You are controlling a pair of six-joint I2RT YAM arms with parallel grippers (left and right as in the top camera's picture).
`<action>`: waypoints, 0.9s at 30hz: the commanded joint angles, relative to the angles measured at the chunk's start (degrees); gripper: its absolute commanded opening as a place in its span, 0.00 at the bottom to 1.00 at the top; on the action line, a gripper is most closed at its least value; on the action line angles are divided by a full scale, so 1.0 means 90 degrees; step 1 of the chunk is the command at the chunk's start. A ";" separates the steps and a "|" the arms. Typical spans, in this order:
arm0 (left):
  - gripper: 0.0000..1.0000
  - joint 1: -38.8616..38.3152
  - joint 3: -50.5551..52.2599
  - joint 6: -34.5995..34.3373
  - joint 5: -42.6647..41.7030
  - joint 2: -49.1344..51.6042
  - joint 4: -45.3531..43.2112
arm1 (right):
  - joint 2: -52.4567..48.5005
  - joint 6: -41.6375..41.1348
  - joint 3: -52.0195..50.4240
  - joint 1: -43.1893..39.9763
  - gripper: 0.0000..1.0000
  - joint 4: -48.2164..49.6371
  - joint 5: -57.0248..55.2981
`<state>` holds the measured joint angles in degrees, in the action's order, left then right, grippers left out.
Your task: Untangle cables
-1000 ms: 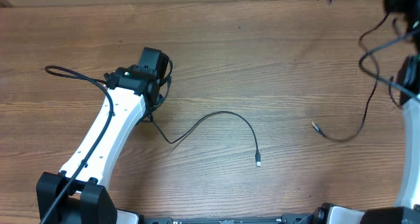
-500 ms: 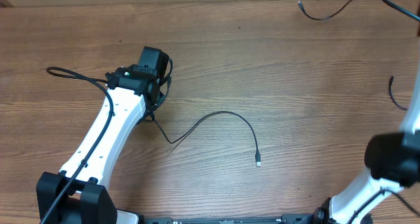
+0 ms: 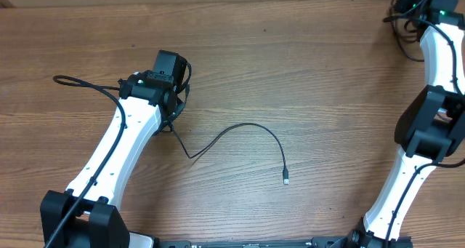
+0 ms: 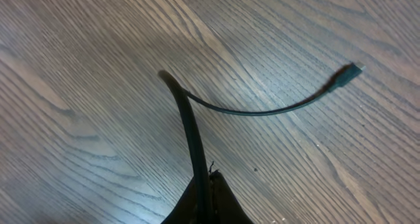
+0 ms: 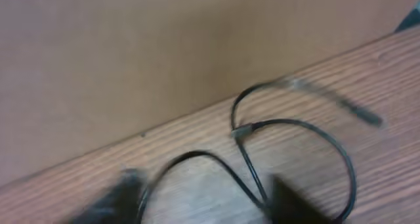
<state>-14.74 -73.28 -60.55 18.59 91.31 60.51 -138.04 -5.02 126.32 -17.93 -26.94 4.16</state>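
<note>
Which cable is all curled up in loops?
The cable in the far right corner, beside the right end effector: it curls into loops. The other cable lies in one open curve from the left end effector.

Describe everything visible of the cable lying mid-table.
The cable is thin, black, flexible, rubbery-looking, lying loose on the wooden table. The shut left gripper pinches it near one end; from there it dips, arcs rightward and drops to a small silver-tipped plug. No knots; nothing else touches it.

Thin black cables (image 3: 251,124), well apart
</note>
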 commanded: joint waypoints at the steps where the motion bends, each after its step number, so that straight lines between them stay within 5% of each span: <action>1: 0.04 -0.0039 0.0017 -0.0019 -0.0461 0.0012 -0.0260 | 0.0406 -0.0177 0.0177 -0.0022 1.00 -0.0199 -0.0053; 5: 0.04 -0.0352 0.0017 0.2035 -0.2140 0.0012 -0.1717 | 0.1185 -0.0811 0.0214 0.0012 1.00 -0.0695 -0.0051; 9: 0.04 -0.0901 0.0017 0.3075 -0.3245 0.0012 -0.2815 | 0.1965 -0.0967 0.0214 0.0109 1.00 -0.1132 -0.0051; 19: 0.09 -0.2237 0.0019 0.2657 -0.1508 0.0024 -0.2142 | 0.3815 -0.0974 0.0214 0.0219 1.00 -0.2531 0.0168; 24: 0.76 -0.2314 0.0019 0.2625 -0.1173 0.0032 -0.1367 | 0.4318 -0.0974 0.0214 0.0306 1.00 -0.3313 0.0925; 27: 0.99 -0.2239 0.0010 0.2642 -0.1256 -0.0012 -0.0857 | 0.4357 -0.0971 0.0211 0.0440 1.00 -0.4085 0.1719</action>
<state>-35.48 -72.77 -36.69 5.13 91.42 50.26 -98.72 -13.52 128.14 -15.42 -59.83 11.42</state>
